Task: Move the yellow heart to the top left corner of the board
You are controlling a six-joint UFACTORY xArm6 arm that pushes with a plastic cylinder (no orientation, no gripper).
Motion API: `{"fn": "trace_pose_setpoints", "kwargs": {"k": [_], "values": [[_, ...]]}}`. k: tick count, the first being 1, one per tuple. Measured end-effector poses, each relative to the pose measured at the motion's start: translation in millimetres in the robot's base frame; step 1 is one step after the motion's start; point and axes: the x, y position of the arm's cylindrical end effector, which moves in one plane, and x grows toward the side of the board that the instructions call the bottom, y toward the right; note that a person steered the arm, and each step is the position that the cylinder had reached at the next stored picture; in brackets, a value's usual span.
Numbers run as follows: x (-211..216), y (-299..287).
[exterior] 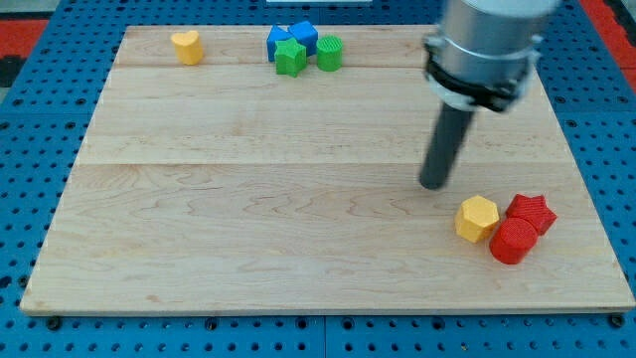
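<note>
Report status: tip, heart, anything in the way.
My tip at right, beside yellow hexagon. Yellow heart near top-left corner. Nothing close around it.

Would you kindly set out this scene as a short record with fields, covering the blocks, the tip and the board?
board: wooden board on a blue pegboard
yellow heart: near the view's top left corner, alone
top cluster: two blue blocks, green star, green block, bunched together
lower right cluster: yellow hexagon, red star, red block, bunched together
my tip: just up and left of the yellow hexagon, touching no block, far from the heart
</note>
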Motion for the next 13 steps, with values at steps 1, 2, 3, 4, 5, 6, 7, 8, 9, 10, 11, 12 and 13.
{"fn": "trace_pose_setpoints", "kwargs": {"k": [1,2,3,4,5,6,7,8,9,10,11,12,13], "values": [[-80,-89],[-125,-183],[-134,-256],[-203,-263],[-257,-287],[-259,-290],[-259,-289],[-251,-287],[-206,-281],[-205,-331],[-230,-402],[-232,-403],[-260,-393]]}}
